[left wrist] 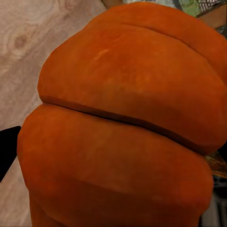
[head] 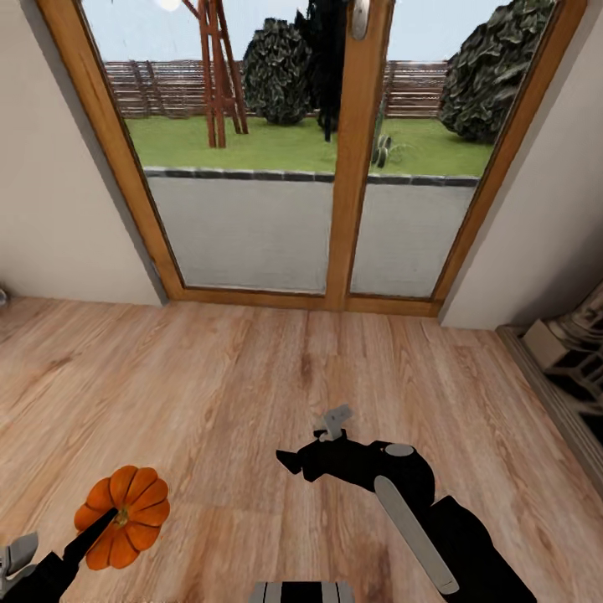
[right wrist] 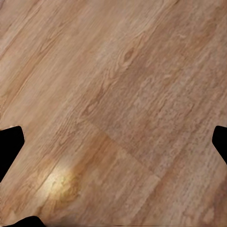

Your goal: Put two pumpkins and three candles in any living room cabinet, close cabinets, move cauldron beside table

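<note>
One ribbed orange pumpkin (head: 124, 517) in left gripper (head: 99, 526)

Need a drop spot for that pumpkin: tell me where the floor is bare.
Bare wood floor runs from the glass door's frame to the right gripper and the left gripper's pumpkin. It is clear of the grey objects at far right.

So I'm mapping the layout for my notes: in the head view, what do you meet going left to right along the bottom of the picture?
Left pincer holding the pumpkin → right pincer over the wood floor → a grey and cream object at the right edge, too cropped to identify.
</note>
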